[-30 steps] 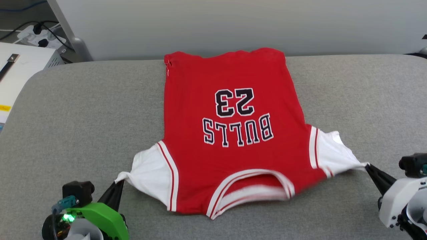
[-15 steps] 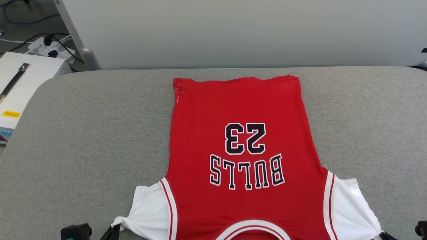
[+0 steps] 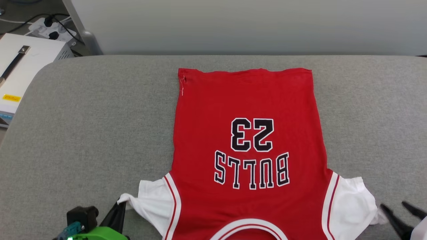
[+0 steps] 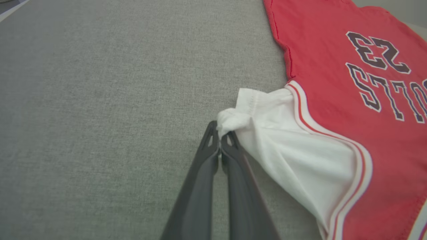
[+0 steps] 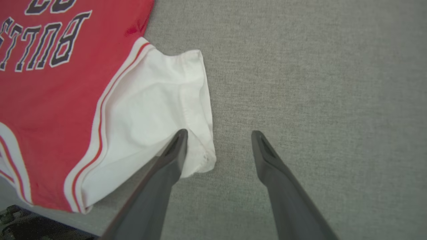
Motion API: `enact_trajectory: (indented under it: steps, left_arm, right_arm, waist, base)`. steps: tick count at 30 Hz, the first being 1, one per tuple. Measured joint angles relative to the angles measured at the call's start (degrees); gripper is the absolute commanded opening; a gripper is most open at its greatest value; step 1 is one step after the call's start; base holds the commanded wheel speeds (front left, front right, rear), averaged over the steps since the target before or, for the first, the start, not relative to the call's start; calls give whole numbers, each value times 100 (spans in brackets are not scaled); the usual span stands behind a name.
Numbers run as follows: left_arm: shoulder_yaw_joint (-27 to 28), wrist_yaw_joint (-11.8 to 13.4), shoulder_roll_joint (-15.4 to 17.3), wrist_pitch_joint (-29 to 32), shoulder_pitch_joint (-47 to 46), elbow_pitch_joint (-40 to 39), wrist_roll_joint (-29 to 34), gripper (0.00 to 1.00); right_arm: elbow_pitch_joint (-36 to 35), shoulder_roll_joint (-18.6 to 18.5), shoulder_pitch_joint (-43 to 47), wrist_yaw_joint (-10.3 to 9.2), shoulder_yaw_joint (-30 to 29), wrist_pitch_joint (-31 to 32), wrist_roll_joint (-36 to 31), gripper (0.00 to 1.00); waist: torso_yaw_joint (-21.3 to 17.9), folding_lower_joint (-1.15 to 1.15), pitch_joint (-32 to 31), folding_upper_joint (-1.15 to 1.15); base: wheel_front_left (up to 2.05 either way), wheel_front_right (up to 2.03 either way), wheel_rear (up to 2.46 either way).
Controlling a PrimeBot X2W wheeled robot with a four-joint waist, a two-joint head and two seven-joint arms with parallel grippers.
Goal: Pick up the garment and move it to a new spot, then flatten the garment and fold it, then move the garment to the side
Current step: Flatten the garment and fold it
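The left gripper (image 4: 218, 138) pinches the garment's (image 3: 245, 100) sleeve tip, while the right gripper (image 5: 219, 133) stands open just beside the other sleeve.

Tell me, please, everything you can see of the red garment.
The garment is a thin, soft red T-shirt with white sleeves, red-and-white striped trim and black "BULLS 23" lettering. It lies spread flat, print up, on the grey padded surface, hem far, collar near the robot. The left tool is shut on its bunched sleeve tip; the right tool stands open at the other sleeve's edge.
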Motion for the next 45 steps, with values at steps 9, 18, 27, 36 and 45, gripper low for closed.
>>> enact_trajectory:
  steps: [9,18,27,36,45]
  left_arm:
    - [67,99,-168,0,-626,-659,549,0]
    - [-107,97,-545,0,-1193,-937,883,0]
    - [33,-149,-1009,0,-1541,-972,1133,0]
    - [269,-339,-1301,0,-1649,-1080,1538,0]
    - [357,-508,-1428,0,-1689,-938,1689,0]
  right_arm:
    - [-1273,-9,-1963,-4,-1374,758,-603,100]
    - [-342,-64,-4896,-4,-813,3088,-814,100]
    - [1096,-66,-6673,-4,-447,5079,-1121,100]
    - [1962,189,-7062,-4,-495,5127,-1368,100]
    - [1831,-121,-6798,0,-391,5222,-1367,0]
  waist:
    - [228,0,563,0]
    - [629,0,1334,0]
    - [1136,1,2096,0]
    - [1564,1,2809,0]
    - [1784,1,3067,0]
  base:
    - [0,0,0]
    - [0,0,0]
    - [0,0,0]
    - [0,0,0]
    - [0,0,0]
